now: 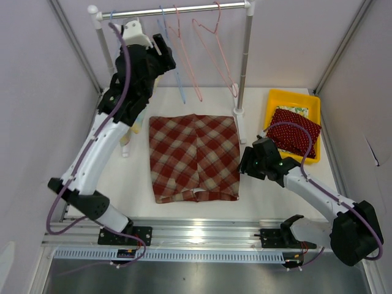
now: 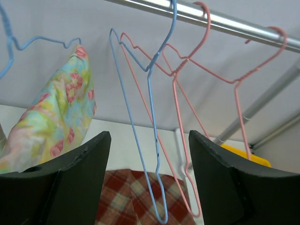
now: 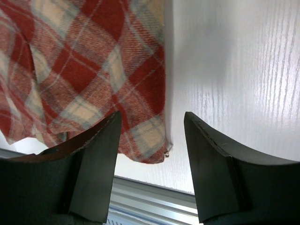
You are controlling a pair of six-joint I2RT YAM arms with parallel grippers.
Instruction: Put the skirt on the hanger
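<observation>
Top external view, big to small: the white bench (image 1: 257, 199) has a clothes rail (image 1: 177, 10) at the far side. The plaid skirt (image 1: 195, 156) lies flat mid-bench, long axis running near-to-far. A blue wire hanger (image 2: 155, 140) hangs from the rail. The left end effector (image 1: 162, 49) is up at that hanger, jaws spread, holding nothing. The right end effector (image 3: 151, 122) is also open and empty, low beside the skirt's right edge, with the fabric to its left. So I'd say the right arm is nearer the skirt and the left is nearer the hanger.
</observation>
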